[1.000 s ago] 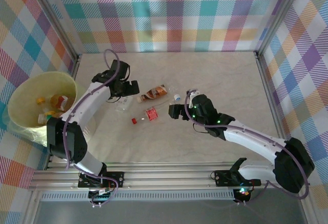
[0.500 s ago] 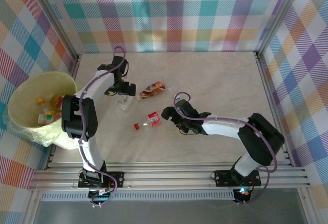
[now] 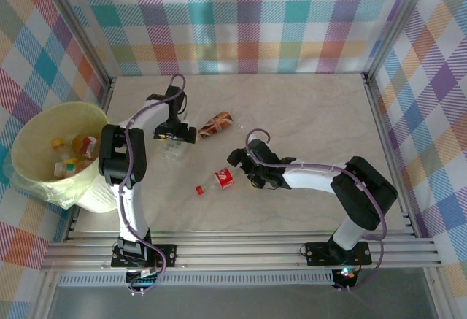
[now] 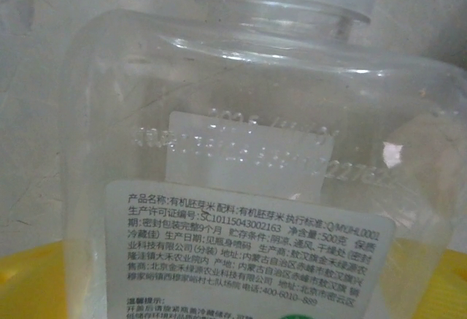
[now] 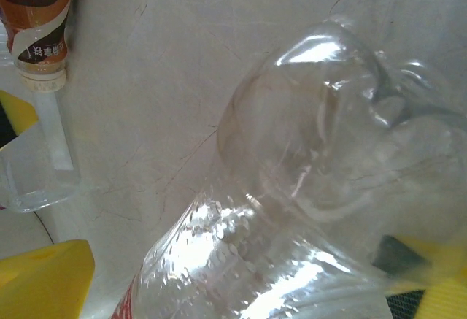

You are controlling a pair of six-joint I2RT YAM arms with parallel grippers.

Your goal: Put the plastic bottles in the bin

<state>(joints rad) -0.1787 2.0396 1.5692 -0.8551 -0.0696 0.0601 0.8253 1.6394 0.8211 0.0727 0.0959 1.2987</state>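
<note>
Clear bottle point(image 4: 241, 151) between left gripper's point(image 3: 174, 135) spread jaws, red-labelled bottle point(image 3: 223, 179) between right gripper's point(image 3: 243, 166), spread too — crushed plastic may squirt free.

The left arm point(image 3: 122, 160) and the right arm point(image 3: 310, 175) are built alike: smooth white tubular links joined by bulky black joint housings. A thin grey-purple cable point(image 3: 179, 85) runs along each in loose loops. The black bracket bases point(image 3: 142, 252) show at the bottom of the frame, with a small green light point(image 3: 343, 273) under the right one. The fingers point(image 4: 22, 282) are bright yellow.
</note>
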